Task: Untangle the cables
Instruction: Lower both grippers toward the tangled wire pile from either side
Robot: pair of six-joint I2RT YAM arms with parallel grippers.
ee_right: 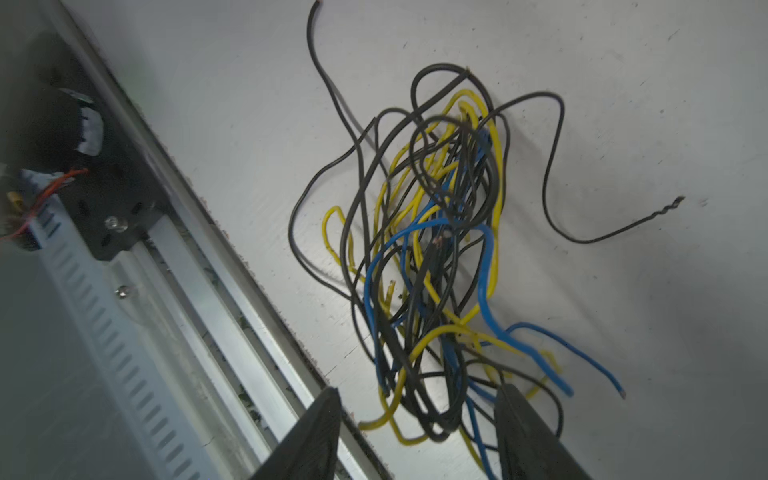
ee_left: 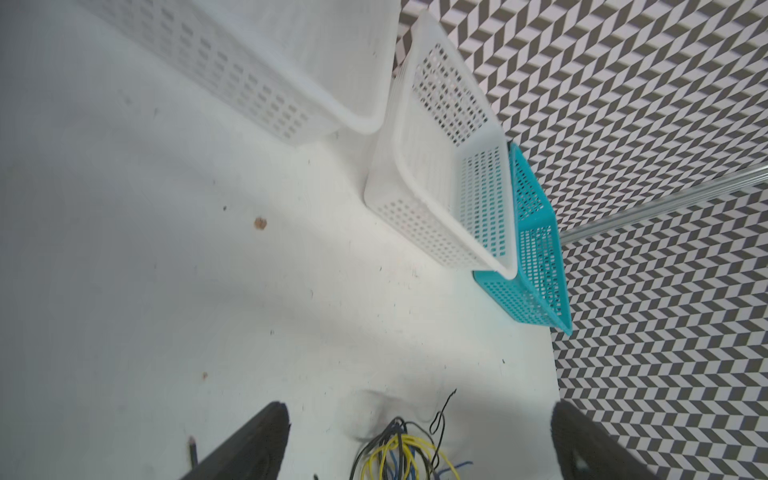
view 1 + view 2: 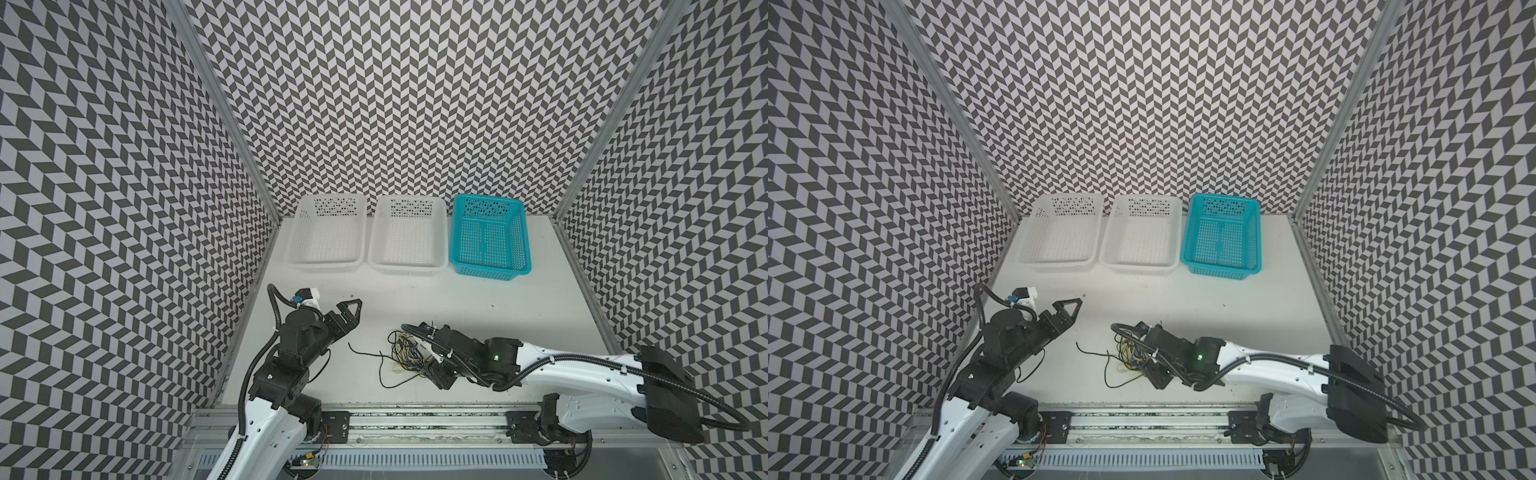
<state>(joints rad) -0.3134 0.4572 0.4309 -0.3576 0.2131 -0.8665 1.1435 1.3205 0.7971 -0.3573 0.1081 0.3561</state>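
**Tangle straddled at the front edge, grip not yet made**

Nearest the front rail, the cables lie in one knotted heap of black, yellow and blue on the table. A few black ends trail loose from it. The right gripper sits low at the near end of the heap. Its jaws are partly apart, with strands of all three colours passing between them. Neither finger visibly presses a wire, so nothing looks clamped.

That is the weak spot, in my judgement: closing here would catch a fistful and drag the whole knot. Better to settle on a single strand, such as a blue end or the long black one lying free at the side. Pinch it near its tip and draw it out slowly along its own line while the heap is pinned.

Further in, the left gripper hovers above the table beside the heap, jaws wide apart and empty, well placed to do that pinning. At the back wall stand the left white basket, the middle white basket and the blue basket, side by side.
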